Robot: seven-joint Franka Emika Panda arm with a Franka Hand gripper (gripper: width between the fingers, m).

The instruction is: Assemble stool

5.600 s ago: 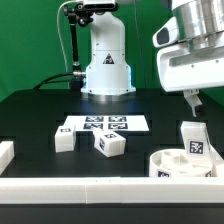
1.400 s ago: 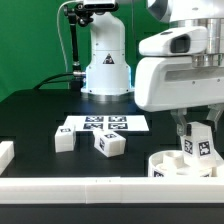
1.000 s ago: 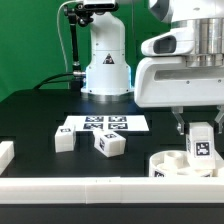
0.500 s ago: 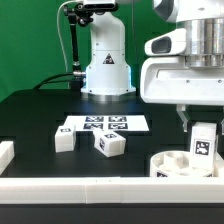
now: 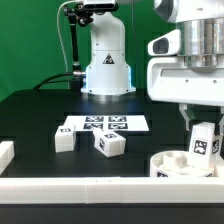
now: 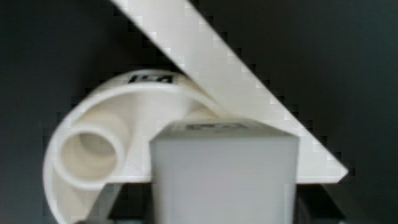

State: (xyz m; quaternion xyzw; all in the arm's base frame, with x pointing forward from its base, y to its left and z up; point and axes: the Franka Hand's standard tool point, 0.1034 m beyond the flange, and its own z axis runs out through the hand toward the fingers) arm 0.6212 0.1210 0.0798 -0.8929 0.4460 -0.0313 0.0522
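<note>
- Stool leg [image 5: 205,143] stands pinched in the gripper [image 5: 203,130], set in the disc [image 5: 170,163] at the exterior view's right.
- Its long axis stands near vertical, with the tagged face toward the exterior camera and the lower end pointing down into the disc.
- Judgement: keep the leg plumb, turn it to screw it into the round socket [image 6: 89,157], then release and re-grip.

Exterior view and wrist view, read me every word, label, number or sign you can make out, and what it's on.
Readable words or numbers: none.
Robot base: triangular sign, too small to read.
Marker board, loose legs, held leg: black-and-white square tags, no letters.
Disc: dark print, too blurred to read.
</note>
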